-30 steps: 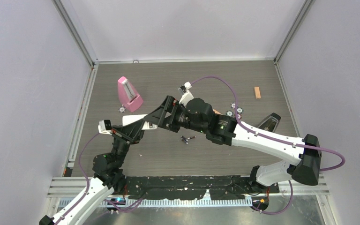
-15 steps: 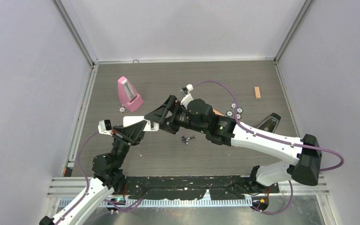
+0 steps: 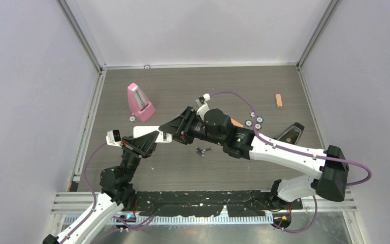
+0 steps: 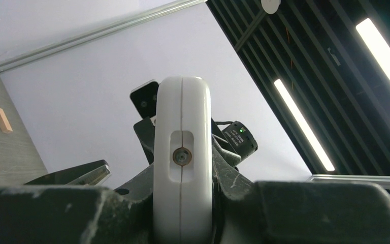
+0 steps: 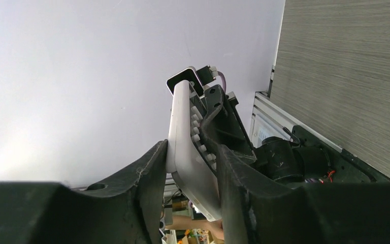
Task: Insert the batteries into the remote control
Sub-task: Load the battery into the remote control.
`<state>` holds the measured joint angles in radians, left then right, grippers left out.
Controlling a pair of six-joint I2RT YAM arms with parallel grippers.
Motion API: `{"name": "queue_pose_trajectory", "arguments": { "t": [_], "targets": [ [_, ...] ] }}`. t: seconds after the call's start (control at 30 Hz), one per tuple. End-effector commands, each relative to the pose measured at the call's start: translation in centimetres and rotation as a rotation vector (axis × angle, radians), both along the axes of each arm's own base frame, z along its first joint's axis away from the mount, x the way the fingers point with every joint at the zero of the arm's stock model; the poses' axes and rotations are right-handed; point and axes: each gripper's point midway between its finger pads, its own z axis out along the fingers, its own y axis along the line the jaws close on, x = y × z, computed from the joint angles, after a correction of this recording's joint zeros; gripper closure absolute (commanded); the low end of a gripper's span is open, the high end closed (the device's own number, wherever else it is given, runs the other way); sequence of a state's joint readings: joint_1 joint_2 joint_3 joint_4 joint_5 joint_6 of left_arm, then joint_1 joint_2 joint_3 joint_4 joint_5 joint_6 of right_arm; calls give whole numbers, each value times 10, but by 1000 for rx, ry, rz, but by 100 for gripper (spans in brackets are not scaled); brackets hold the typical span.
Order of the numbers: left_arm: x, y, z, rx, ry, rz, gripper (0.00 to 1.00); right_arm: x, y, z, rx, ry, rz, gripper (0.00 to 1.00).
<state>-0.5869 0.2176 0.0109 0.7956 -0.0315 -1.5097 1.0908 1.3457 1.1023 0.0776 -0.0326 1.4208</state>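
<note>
Centre-left overhead, the left gripper (image 4: 183, 203) and right gripper (image 5: 190, 162) both clamp the remote control (image 3: 144, 130); ideally one steadies it bay-up while the other fetches the batteries (image 3: 201, 150) lower right.

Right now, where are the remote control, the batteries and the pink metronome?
remote control (image 4: 182, 156): left wrist view, centre of its white end face.
batteries (image 3: 201, 150): top external view, middle of the small dark cluster.
pink metronome (image 3: 139, 100): top external view, its pink front face.
</note>
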Motion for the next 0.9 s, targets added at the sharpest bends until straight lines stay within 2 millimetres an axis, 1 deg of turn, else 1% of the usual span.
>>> {"name": "queue_pose_trajectory", "arguments": {
  "t": [0.0,0.07,0.13,0.23,0.37,0.47,0.57,0.63,0.67,0.7,0.73,0.83,0.87],
  "targets": [
    [-3,6,1,-40,-30,6,100,-4,-3,10,49,-3,18,58],
    [-3,7,1,-48,-26,9,100,-6,-2,11,50,-4,31,60],
    [-2,8,2,-56,-19,12,100,-7,-1,9,45,-4,40,64],
    [-1,10,3,-72,-14,18,100,-9,-1,7,41,-3,51,75],
    [1,9,1,-69,10,12,100,-10,-1,10,37,-16,59,82],
    [2,10,0,-66,18,16,100,-10,1,9,17,-35,74,91],
    [3,10,-4,-68,32,15,100,-10,3,9,10,-47,86,93],
    [4,11,-7,-75,47,15,100,-10,4,9,7,-56,92,88],
    [5,11,-8,-79,52,16,100,-9,3,10,7,-58,92,79],
    [6,12,-10,-84,61,19,100,-9,3,11,5,-67,91,74],
    [6,13,-12,-87,68,21,100,-7,1,13,7,-73,83,63],
    [8,14,-17,-86,88,29,100,-3,-3,18,4,-103,65,49],
    [9,14,-18,-85,93,30,100,-2,-5,21,7,-112,62,47]
  ]
}}
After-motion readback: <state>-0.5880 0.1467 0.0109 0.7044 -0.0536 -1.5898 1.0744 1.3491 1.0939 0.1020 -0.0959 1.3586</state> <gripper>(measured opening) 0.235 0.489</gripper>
